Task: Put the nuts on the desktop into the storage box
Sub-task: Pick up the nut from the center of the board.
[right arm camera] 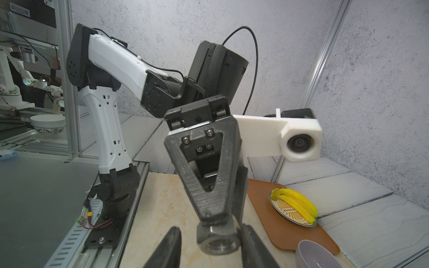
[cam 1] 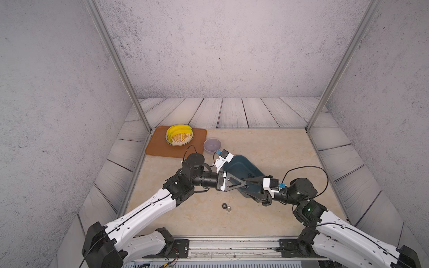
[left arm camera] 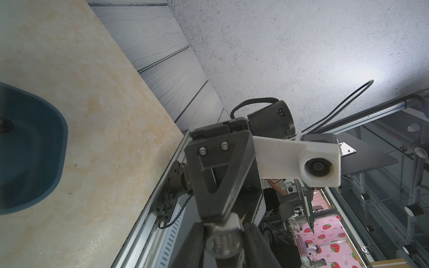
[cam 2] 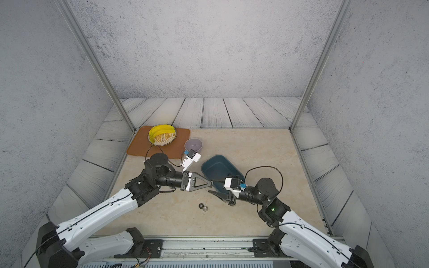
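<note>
Across the desk [cam 1: 278,150], biggest first: box [cam 1: 239,166] sits angled, mid-desk, with a few boxed nuts [cam 1: 251,174], dark, already inside. Both hands meet tip to tip near its front end, raised off the desk. Left hand [cam 2: 210,183] is pressed onto the held nut [right arm camera: 218,240], silver, pinching its upper part, hole facing the right wrist camera. Right hand [right arm camera: 210,229] is spread, 1 finger on each side of that nut; a gap shows on 1 side, the other is too close to call. Reads as a handover. 2 more lie on the desk in front of the box, black nut [cam 1: 224,205] and shiny nut [cam 1: 228,208], touching or nearly.

Handling, my guess: hard steel, light, not fragile, smooth and slippery, will bounce or roll if dropped. Best hold is across 2 opposite flats, fingers square, not on corners. For the desk pair, pinch from above; the neighbour likely gets nudged.
</note>
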`<state>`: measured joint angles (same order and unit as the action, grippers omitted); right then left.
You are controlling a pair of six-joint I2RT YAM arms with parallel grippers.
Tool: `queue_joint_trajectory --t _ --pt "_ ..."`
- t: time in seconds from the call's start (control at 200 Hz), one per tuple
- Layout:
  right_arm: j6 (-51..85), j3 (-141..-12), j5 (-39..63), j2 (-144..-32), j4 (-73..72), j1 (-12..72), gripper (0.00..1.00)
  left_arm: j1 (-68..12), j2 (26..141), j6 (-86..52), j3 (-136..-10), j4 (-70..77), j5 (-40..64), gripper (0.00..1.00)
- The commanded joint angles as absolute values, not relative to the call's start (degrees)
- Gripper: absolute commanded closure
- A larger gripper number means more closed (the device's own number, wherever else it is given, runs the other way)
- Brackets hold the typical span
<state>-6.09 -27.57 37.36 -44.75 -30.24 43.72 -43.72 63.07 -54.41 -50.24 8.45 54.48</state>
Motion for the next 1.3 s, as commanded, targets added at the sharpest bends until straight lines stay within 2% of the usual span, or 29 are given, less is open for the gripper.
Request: queue_joint_trajectory --t 0.0,0.335,0.43,0.515,0.58,0.63,0.716,0.771,0.806,0.876,1.071,1.291 --pt "-6.0 -28.4 37.9 -44.3 -30.1 44.0 0.55 -43.4 62.9 -54.3 -49.9 10.5 55.6 0.7" --pt "-5.6 -29.6 38.3 -44.8 -29.8 44.0 0.63 -43.6 63.8 -55.3 -50.0 11.9 55.9 0.7" --pt "-5.4 -29.7 38.3 -45.0 -29.8 44.0 0.71 -43.6 63.9 -55.2 -50.0 11.8 56.0 0.7" --pt "-5.2 -29.8 38.3 -45.1 -29.6 43.9 0.72 -43.6 64.1 -55.2 -49.8 11.7 56.1 0.7" --pt "-5.3 -30.1 38.6 -45.1 -28.5 44.0 0.78 -43.6 64.1 -55.1 -49.7 11.5 56.1 0.68" --pt "-5.7 -30.4 38.5 -45.0 -26.9 44.0 0.82 -43.6 64.0 -55.0 -49.8 11.0 55.9 0.64" --pt "-5.4 -30.4 38.3 -44.7 -25.0 44.0 0.82 -43.6 63.8 -54.3 -49.8 9.3 55.2 0.54" --pt "-3.3 -30.1 36.8 -44.5 -24.5 44.0 0.82 -43.6 63.5 -54.0 -49.8 8.5 54.9 0.35" --pt "-2.4 -30.1 35.5 -44.4 -23.4 43.9 0.83 -43.6 63.3 -53.6 -49.8 7.8 54.6 0.28" --pt "-1.3 -31.2 32.2 -44.5 -18.2 44.0 0.87 -43.5 62.6 -52.4 -50.0 4.9 52.7 0.21" --pt "1.3 -39.2 21.3 -50.2 3.0 43.9 0.87 -43.2 61.6 -45.6 -51.2 -9.0 44.4 0.0" --pt "6.1 -46.0 13.0 -59.1 14.4 43.8 0.85 -43.0 64.0 -37.0 -55.4 -26.6 32.5 0.02"
